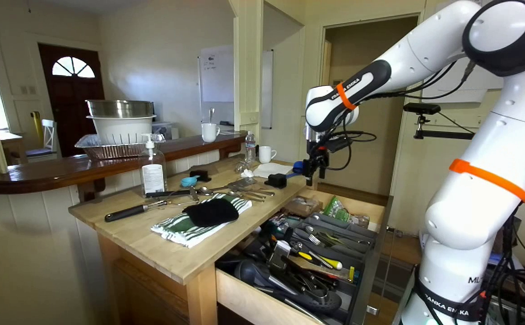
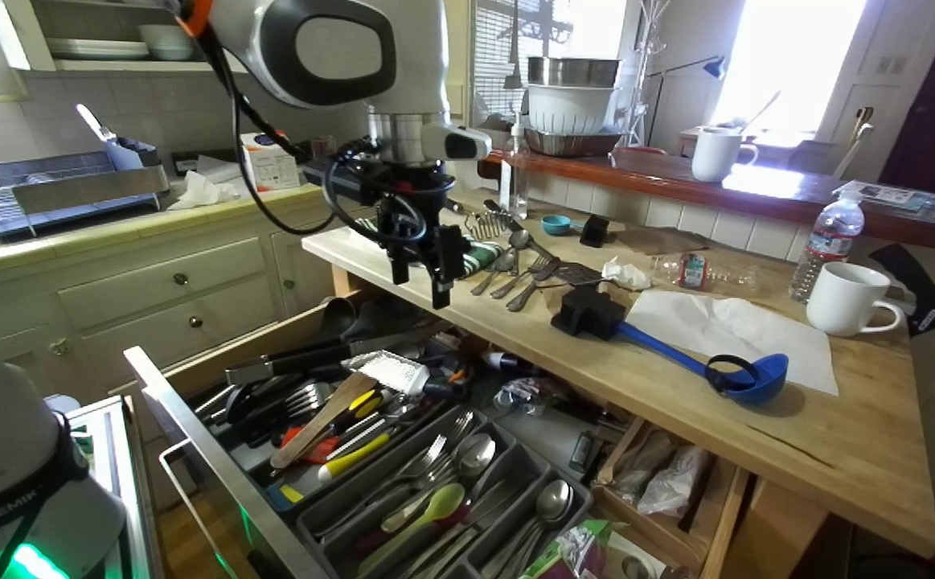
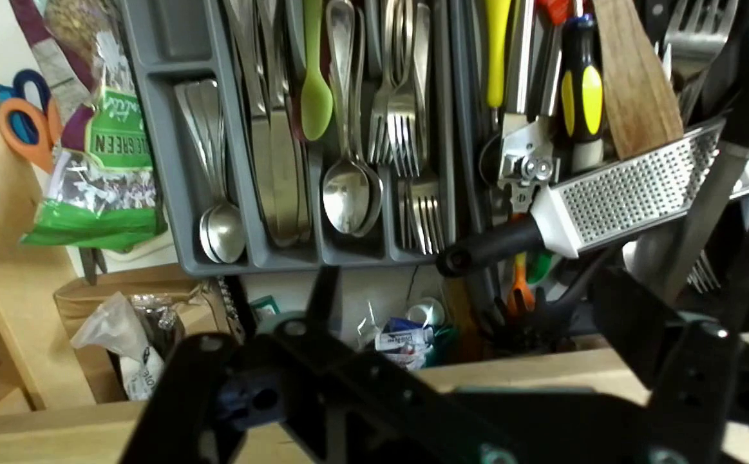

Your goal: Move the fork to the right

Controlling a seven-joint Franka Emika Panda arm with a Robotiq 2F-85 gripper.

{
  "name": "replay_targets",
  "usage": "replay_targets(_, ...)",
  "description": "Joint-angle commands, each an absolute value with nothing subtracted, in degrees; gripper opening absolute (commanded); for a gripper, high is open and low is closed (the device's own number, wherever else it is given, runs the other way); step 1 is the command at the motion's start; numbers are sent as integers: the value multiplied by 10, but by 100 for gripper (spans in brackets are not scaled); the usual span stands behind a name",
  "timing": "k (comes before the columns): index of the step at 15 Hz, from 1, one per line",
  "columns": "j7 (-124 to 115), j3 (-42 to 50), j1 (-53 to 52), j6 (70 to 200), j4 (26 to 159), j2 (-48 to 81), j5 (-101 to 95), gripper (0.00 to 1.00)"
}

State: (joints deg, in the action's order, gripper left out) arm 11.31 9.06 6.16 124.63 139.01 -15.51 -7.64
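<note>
Several silver forks (image 3: 402,125) lie in one slot of the grey cutlery tray (image 3: 284,258) inside the open drawer. They also show in an exterior view (image 2: 433,455). More forks (image 2: 522,300) lie on the wooden countertop beside silver spoons (image 2: 506,260). Which fork the task names cannot be told. My gripper (image 2: 420,288) is open and empty, pointing down near the counter's edge and above the drawer; it also shows in an exterior view (image 1: 315,176). In the wrist view its two black fingers (image 3: 471,290) stand wide apart, with nothing between them.
A grater (image 3: 632,193) and other utensils crowd the drawer beside the tray. On the counter (image 2: 845,458) lie a blue ladle (image 2: 756,382), a black block (image 2: 588,312), a paper sheet (image 2: 724,322) and a striped towel (image 1: 172,225). A white mug (image 2: 845,297) stands by a water bottle (image 2: 829,241).
</note>
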Motion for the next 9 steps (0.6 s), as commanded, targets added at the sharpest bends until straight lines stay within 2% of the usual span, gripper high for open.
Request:
replay_targets(1, 132, 88, 47, 1245, 1291, -58, -28, 100)
replay_targets(9, 117, 45, 38, 1239, 1134, 81, 10, 100)
